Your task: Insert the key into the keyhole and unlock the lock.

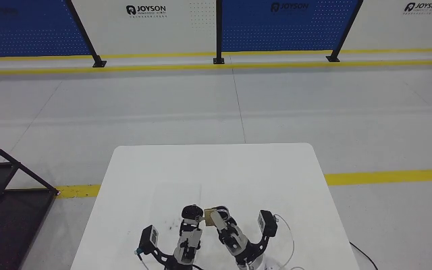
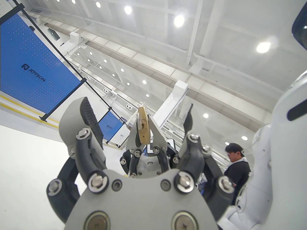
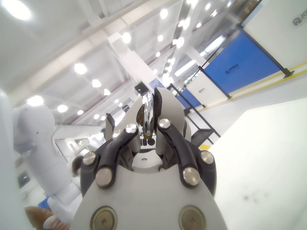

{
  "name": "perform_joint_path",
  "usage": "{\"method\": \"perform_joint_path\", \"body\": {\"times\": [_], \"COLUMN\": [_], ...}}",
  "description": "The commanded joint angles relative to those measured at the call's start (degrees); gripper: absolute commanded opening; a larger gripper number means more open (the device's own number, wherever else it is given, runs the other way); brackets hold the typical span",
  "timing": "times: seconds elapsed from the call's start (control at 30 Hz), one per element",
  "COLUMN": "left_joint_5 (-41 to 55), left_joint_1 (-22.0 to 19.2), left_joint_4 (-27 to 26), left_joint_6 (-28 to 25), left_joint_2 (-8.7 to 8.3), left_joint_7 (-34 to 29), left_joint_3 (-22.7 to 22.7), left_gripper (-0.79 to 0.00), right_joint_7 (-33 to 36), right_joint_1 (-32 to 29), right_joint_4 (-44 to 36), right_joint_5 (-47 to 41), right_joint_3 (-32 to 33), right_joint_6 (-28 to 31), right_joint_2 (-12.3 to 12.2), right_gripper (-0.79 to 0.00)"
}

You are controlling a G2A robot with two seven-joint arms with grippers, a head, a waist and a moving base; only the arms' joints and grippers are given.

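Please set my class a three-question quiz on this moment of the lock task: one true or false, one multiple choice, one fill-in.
1. True or false: the left gripper has its jaws open and empty.
2. Multiple choice: the brass lock is held by A) the left gripper, B) the right gripper, C) neither.
3. Fill in: seen from above, both grippers hang over the ____ part of the table (near or far from the robot).
Key: 1 true; 2 B; 3 near.
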State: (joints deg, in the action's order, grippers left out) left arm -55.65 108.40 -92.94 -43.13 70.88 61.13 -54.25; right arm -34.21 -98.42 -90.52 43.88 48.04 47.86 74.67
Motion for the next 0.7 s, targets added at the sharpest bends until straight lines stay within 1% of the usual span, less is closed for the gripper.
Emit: {"method": "perform_joint_path", "body": {"times": [0.0, 0.03, 0.1, 0.13, 0.17, 0.2, 0.27, 0.3, 0.37, 0.47, 0.53, 0.57, 0.6, 0.67], "left_joint_5": [1.17, 1.84, 2.71, 3.19, 3.38, 3.48, 3.55, 3.51, 3.91, 5.62, 7.13, 8.19, 9.13, 10.63], "left_joint_1": [-0.18, -0.14, 0.19, 0.44, 0.64, 0.91, 1.46, 1.76, 2.40, 3.48, 4.17, 4.44, 4.62, 4.92], "left_joint_4": [-0.34, -0.54, -0.80, -0.91, -1.18, -1.42, -1.69, -1.83, -2.22, -2.45, -2.81, -2.84, -3.05, -3.24], "left_joint_6": [0.44, 0.17, -1.34, -1.98, -2.36, -2.98, -4.65, -5.39, -7.12, -10.46, -12.21, -13.15, -13.53, -14.36], "left_joint_2": [0.00, -0.06, -0.26, -0.38, -0.50, -0.62, -0.93, -1.12, -1.51, -2.17, -2.55, -2.76, -2.93, -3.30], "left_joint_7": [-1.59, -2.16, -3.01, -3.42, -3.78, -4.15, -5.50, -6.36, -7.82, -10.95, -13.26, -14.74, -16.03, -19.40], "left_joint_3": [-0.17, -0.45, -1.03, -1.44, -1.92, -2.29, -3.07, -3.58, -4.76, -6.43, -7.34, -7.68, -8.13, -8.70], "left_gripper": [-0.419, -0.419, -0.379, -0.289, -0.225, -0.188, -0.142, -0.139, -0.145, -0.219, -0.222, -0.262, -0.274, -0.363], "right_joint_7": [0.40, 0.61, 1.10, 1.32, 1.61, 2.01, 2.97, 3.59, 4.37, 5.44, 6.12, 6.43, 6.73, 7.56], "right_joint_1": [-0.40, -0.58, -0.88, -1.01, -1.13, -1.23, -1.40, -1.48, -1.79, -2.34, -2.67, -2.79, -2.91, -3.03], "right_joint_4": [-0.52, -0.73, -1.07, -1.24, -1.38, -1.52, -1.79, -1.93, -2.34, -2.99, -3.39, -3.61, -3.76, -3.97], "right_joint_5": [-0.42, -0.65, -1.14, -1.43, -1.63, -1.70, -1.76, -1.69, -2.05, -2.79, -3.23, -3.46, -3.69, -3.98], "right_joint_3": [0.65, 0.99, 1.66, 1.97, 2.25, 2.53, 3.17, 3.55, 4.38, 5.45, 5.91, 6.08, 6.18, 6.33], "right_joint_6": [0.16, 0.33, 0.71, 0.88, 1.00, 1.10, 1.32, 1.49, 1.75, 1.99, 1.96, 1.96, 1.97, 1.85], "right_joint_2": [-0.18, -0.27, -0.46, -0.54, -0.62, -0.70, -0.90, -1.03, -1.27, -1.58, -1.73, -1.78, -1.83, -1.91], "right_gripper": [-0.785, -0.785, -0.785, -0.785, -0.785, -0.785, -0.785, -0.785, -0.785, -0.785, -0.785, -0.785, -0.785, -0.785]}}
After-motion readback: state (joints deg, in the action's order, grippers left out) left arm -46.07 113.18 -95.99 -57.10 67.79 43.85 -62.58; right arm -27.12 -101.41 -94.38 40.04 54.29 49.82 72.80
